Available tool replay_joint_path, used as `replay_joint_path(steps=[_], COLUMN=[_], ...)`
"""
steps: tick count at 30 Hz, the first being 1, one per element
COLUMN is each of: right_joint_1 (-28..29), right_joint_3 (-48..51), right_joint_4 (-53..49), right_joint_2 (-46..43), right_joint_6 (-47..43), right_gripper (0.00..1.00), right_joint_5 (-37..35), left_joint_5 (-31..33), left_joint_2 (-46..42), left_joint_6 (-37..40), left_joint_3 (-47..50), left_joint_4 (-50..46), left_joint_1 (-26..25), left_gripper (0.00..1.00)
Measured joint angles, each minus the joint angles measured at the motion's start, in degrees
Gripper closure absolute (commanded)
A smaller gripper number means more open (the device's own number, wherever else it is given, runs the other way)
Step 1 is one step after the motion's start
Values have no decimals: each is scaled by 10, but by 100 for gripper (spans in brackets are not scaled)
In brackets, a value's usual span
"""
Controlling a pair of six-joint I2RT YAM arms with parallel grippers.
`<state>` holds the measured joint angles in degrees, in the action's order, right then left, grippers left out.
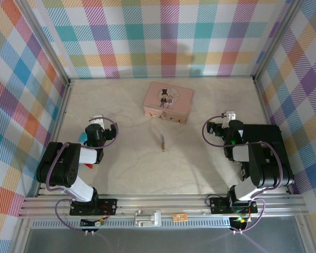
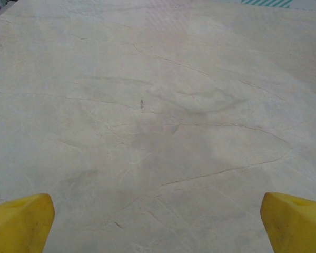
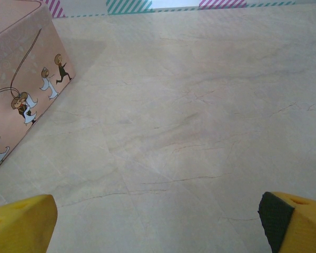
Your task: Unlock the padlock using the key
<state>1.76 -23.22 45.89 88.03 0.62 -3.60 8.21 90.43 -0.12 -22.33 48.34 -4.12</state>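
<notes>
The key point(image 1: 163, 142) is a thin grey sliver lying on the table's middle, a little in front of the pink tin. A tiny gold speck point(image 1: 171, 119) on the tin's front wall could be the padlock, but it is too small to be sure. My left gripper point(image 1: 97, 122) point(image 2: 158, 226) hovers at the left, open, its yellow fingertips point(image 2: 18, 224) wide apart over bare table. At the right, my right gripper point(image 1: 230, 118) point(image 3: 158, 224) is open too, nothing between its fingertips point(image 3: 21, 224). Both stand well apart from the key.
The pink picture-lidded tin point(image 1: 167, 101) point(image 3: 18, 79) stands at the back centre; its side wall fills the right wrist view's left edge. Checkered walls point(image 1: 163, 37) enclose the marble-look table point(image 1: 126, 168) on three sides. A metal rail point(image 1: 163, 203) runs along the near edge.
</notes>
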Motion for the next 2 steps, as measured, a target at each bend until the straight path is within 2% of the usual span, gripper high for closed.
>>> replay_joint_path(steps=[2], right_joint_1=[0], right_joint_3=[0], right_joint_4=[0], right_joint_2=[0], right_joint_6=[0], right_gripper=[1], right_joint_5=[0], left_joint_5=[0], left_joint_2=[0], left_joint_6=[0], left_joint_3=[0], left_joint_4=[0], left_joint_1=[0], left_gripper=[0])
